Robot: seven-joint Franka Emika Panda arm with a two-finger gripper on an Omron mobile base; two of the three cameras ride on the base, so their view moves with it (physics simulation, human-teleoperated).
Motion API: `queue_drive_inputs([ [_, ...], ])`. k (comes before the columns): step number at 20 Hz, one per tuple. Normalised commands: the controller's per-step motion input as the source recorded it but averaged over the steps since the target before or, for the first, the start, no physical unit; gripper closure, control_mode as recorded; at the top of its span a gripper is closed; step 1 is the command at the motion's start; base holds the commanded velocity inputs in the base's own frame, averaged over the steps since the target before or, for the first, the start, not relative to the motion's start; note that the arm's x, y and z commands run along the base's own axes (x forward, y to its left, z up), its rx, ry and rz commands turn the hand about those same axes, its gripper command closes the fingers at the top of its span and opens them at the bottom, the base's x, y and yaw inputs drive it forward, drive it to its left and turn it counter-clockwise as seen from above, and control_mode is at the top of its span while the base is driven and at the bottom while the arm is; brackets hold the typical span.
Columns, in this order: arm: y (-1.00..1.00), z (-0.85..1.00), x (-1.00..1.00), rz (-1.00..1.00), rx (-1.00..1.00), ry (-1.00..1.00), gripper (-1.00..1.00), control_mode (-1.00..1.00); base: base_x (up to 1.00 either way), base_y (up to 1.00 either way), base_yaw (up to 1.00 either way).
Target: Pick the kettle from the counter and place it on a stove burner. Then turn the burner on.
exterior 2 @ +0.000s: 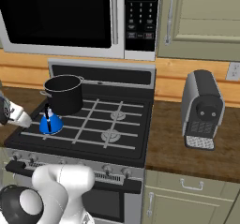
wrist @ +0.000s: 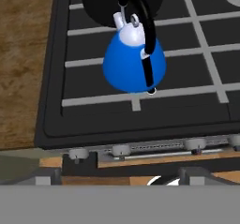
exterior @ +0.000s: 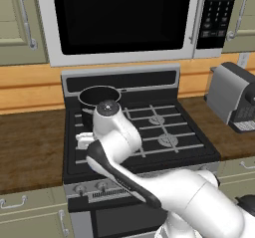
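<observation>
Dark wood counter [exterior: 30,142] runs either side of the black stove [exterior: 199,150] in my left base view, with the microwave [exterior: 119,18] above. My arm bends over the front-left corner of the stove, so from this side I can't see the kettle or the fingers; the big black pot [exterior: 99,96] sits on the back-left grate behind the arm.

From the right base view I see the kettle [exterior 2: 50,122] standing upright on the front-left grate, just in front of the pot [exterior 2: 63,94] and apart from my hand, which pokes in at the left edge. A coffee machine [exterior 2: 202,108] stands on the counter [exterior 2: 187,155] to the right.

My hand view looks down on the kettle [wrist: 133,63] from the front, its black handle arched over the pale knob, sitting on the grate over the front-left burner. Nothing is between the fingertips, and my gripper [wrist: 115,176] is spread wide and free of the kettle. The row of knobs [wrist: 121,150] lies along the stove's front edge below.

I judge the placing done. What's left is turning the burner on, so I need to bring the open fingers down to the proper knob.
</observation>
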Motion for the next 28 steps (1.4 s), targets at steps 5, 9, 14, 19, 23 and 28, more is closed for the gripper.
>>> queue_drive_inputs([
  [5,0.47,-0.33,-0.28,-0.09,-0.09,-0.03,-1.00,-1.00,0.00,0.00,0.00],
  [9,0.43,-0.34,-0.02,-0.12,-0.15,-0.12,-1.00,-1.00,0.00,0.00,0.00],
  [14,0.21,-0.40,0.00,-0.15,-0.15,-0.20,-1.00,-1.00,0.00,0.00,0.00],
  [19,0.02,-0.58,0.00,-0.06,-0.09,-0.09,-1.00,-1.00,0.00,0.00,0.00],
  [23,0.00,-0.46,0.00,0.00,-0.07,0.00,-1.00,-1.00,0.00,0.00,0.00],
  [28,0.00,-0.60,0.01,0.01,-0.05,-0.04,-1.00,-1.00,0.00,0.00,0.00],
])
